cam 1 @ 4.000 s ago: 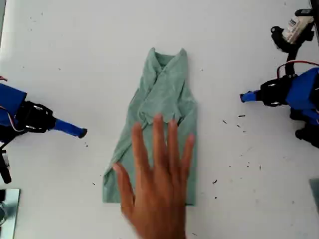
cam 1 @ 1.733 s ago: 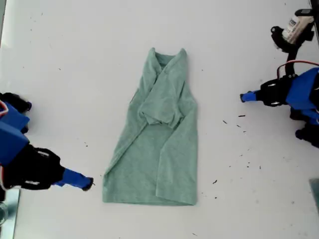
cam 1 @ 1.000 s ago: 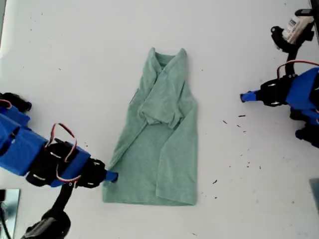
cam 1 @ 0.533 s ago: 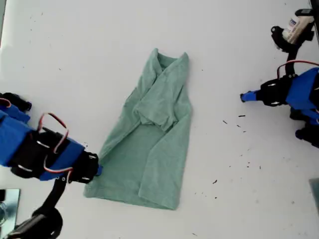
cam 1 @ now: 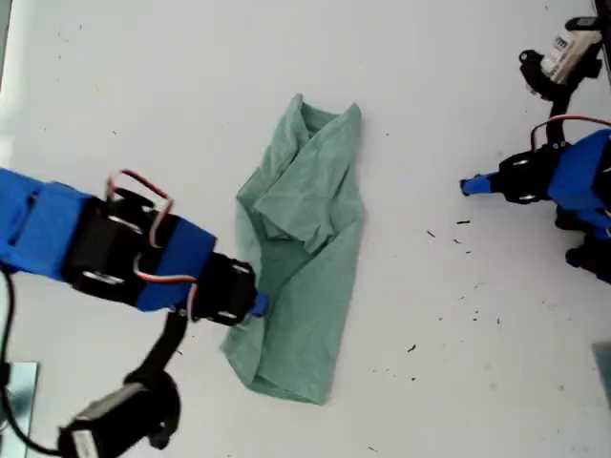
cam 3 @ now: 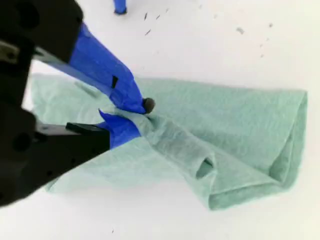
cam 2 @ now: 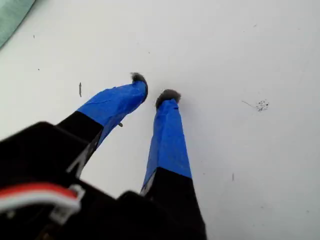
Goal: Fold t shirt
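The shirt (cam 1: 304, 250) lies near the middle of the white table (cam 1: 172, 95), its long axis running from the exterior view's top to its bottom with a slight lean. The neck opening points toward the top of that view, the hem toward the bottom. The side of the shirt toward the exterior view's left is bunched inward, and the fabric is creased and partly doubled over.

A fold of that bunched edge is pinched between the nearly shut jaws of my second gripper (cam 3: 131, 116), as the second wrist view shows; in the exterior view this gripper (cam 1: 256, 303) is seen at the shirt's edge.

My first gripper (cam 2: 152, 90) is held well apart from the shirt, toward the exterior view's right, jaws slightly parted over bare table and nothing held.
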Controlling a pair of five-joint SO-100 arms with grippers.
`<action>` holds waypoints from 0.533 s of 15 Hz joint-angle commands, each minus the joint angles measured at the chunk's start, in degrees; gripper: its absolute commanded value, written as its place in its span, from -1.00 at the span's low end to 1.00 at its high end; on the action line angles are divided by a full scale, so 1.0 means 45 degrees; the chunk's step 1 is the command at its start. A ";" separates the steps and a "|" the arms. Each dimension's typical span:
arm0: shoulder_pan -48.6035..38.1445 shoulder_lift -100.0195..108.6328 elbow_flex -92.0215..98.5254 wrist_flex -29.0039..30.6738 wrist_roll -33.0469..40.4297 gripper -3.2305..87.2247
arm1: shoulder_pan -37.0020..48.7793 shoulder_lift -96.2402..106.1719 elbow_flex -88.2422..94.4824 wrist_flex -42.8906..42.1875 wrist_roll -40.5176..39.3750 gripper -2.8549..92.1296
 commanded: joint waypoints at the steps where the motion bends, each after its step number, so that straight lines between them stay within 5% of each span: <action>1: -0.0273 -0.2480 -0.2793 -0.1133 0.1211 -0.94 | 0.0117 0.0176 0.0586 -0.0234 -0.0195 -0.79; 3: -0.0273 -0.3867 -0.2793 -0.1816 0.2012 -0.69 | 0.0117 0.0176 0.0586 -0.0234 -0.0195 -0.79; 8: 0.0664 -0.0703 -0.2715 -0.2363 0.3633 -0.55 | 0.0117 0.0176 0.0586 -0.0234 0.0254 -0.79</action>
